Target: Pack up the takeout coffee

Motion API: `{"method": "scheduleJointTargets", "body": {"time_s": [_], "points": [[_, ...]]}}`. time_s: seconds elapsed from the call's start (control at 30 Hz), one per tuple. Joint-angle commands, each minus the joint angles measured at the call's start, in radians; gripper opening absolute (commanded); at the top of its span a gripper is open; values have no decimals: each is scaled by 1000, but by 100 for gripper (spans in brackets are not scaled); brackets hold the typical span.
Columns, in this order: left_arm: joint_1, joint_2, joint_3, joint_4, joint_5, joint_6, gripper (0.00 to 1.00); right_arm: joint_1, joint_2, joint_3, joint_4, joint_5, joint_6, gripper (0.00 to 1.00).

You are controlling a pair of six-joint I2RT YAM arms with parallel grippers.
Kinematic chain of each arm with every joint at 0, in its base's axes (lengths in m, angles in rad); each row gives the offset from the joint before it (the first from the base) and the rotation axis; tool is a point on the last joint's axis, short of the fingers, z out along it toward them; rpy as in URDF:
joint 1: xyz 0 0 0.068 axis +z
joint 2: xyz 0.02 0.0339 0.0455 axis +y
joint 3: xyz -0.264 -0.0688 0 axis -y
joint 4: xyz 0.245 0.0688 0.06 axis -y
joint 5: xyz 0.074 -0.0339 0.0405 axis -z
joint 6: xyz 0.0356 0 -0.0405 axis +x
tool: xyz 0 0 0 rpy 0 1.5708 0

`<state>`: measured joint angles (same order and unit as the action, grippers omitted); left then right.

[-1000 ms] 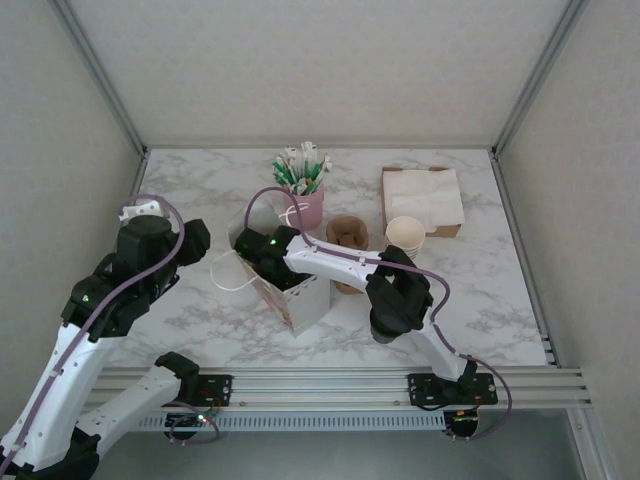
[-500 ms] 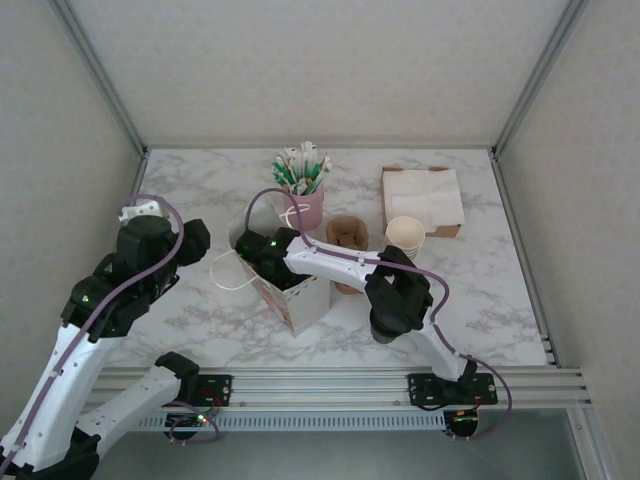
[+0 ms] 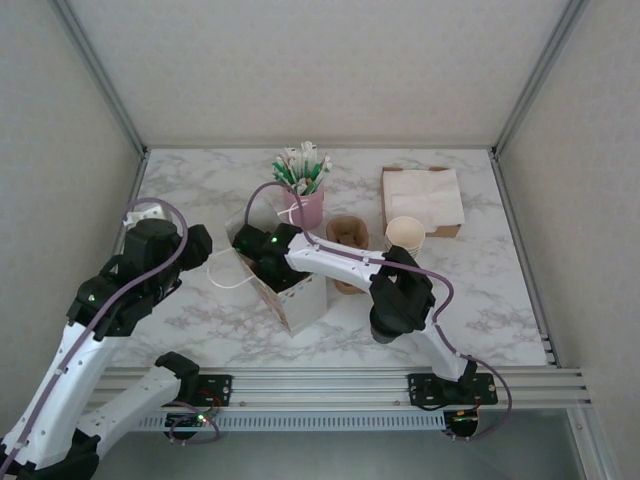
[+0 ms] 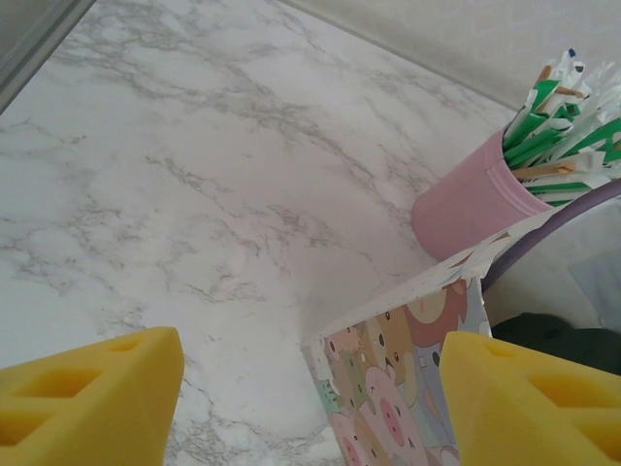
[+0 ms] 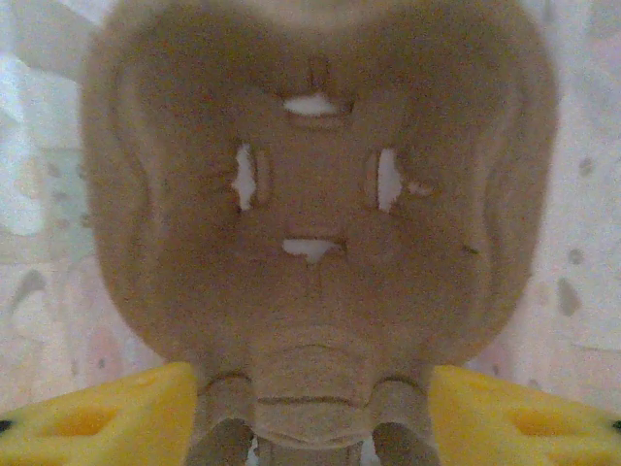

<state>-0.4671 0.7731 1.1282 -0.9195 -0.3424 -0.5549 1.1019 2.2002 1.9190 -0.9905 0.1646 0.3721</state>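
Where the takeout coffee stands cannot be told. A moulded pulp cup carrier (image 5: pixel 310 214) is seen lying inside the printed paper bag (image 3: pixel 300 300), beneath the right gripper (image 5: pixel 310 427), whose fingers are spread. The left gripper (image 4: pixel 310 398) is likewise spread and empty, near the bag's rim. With nothing steadying it, the bag could be snagged and tipped if the right arm is drawn out askew.

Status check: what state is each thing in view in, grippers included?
Patterned paper gift bag: upright, top open.
Brown moulded-pulp cup carrier: flat in the bag, no cup in it.
Right gripper: open, inside the bag, straddling the carrier's near edge.
Left gripper: open, empty, beside the bag.
Pink cup of green-and-white wrapped sticks: upright, full.
Stack of cream paper cups: upright, lidless.
Brown box of white napkins: open-topped.
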Motion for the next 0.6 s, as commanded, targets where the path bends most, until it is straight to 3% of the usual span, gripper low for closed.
{"method": "scheduleJointTargets", "body": {"time_s": [0.0, 0.23, 0.57], "points": [[10, 1, -13, -5, 4, -19, 71, -4, -79, 60, -23, 30, 4, 72], [10, 20, -19, -5, 19, -20, 71, -4, -133, 118, -59, 29, 7, 79], [10, 17, -25, 0, 19, -23, 71, -4, -213, 246, -124, 35, -21, 80]]}}
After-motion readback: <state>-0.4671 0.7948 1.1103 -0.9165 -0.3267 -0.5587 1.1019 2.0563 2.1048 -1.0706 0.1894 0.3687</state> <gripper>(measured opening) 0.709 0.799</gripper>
